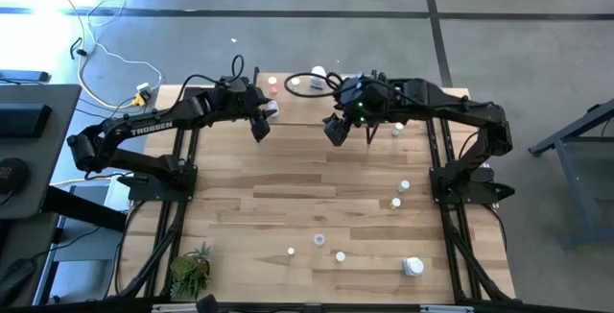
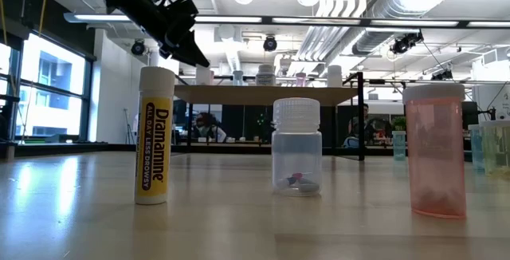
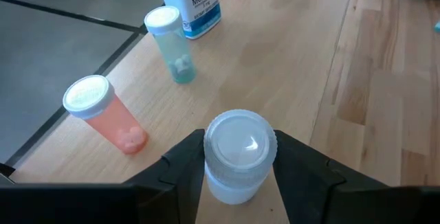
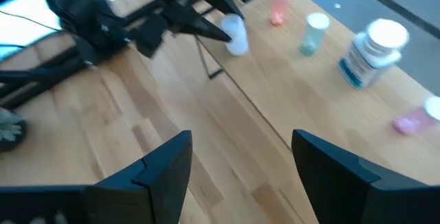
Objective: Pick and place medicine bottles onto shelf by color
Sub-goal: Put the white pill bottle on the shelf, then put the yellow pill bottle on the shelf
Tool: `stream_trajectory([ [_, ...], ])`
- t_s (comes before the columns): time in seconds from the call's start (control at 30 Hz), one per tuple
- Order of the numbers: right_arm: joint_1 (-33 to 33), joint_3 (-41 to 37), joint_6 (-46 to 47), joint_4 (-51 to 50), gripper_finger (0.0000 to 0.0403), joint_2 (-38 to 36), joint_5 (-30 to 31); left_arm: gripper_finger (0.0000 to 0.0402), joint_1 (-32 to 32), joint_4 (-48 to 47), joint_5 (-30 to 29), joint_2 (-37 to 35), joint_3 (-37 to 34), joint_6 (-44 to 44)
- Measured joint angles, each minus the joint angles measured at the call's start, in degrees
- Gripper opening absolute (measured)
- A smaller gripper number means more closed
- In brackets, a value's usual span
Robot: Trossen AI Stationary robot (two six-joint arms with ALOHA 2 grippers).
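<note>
Overhead, a white-capped bottle [image 3: 239,157] is held upright in the left gripper [image 3: 240,165] just above the shelf [image 3: 295,52]; the right gripper [image 4: 237,157] is kept wide nearby.

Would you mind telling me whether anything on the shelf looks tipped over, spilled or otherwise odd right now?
Nothing stands out. The orange bottle, teal bottle and large white bottle stand upright on the shelf, and the left gripper holds a white-capped bottle upright above it.
</note>
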Motion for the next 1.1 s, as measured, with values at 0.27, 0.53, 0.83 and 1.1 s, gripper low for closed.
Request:
stream_trajectory([
  [0.27,1.78,0.00,1.14,-4.66,0.0241,-1.53,6.72,0.0194,-0.02,-0.47,-0.38,0.12,-0.11,0.89],
  [0.53,4.27,0.00,5.69,-11.42,0.0241,-5.40,13.47,0.0241,0.00,-0.05,-3.87,0.11,-0.11,0.87],
  [0.83,8.21,0.00,15.86,-24.19,0.0241,-6.47,20.69,0.0257,0.00,-0.02,-3.65,0.11,-0.11,-0.71],
  [1.1,11.52,-2.84,23.42,-28.30,0.0241,-7.28,22.45,0.0257,0.00,0.02,-3.65,0.09,-0.11,-0.81],
])
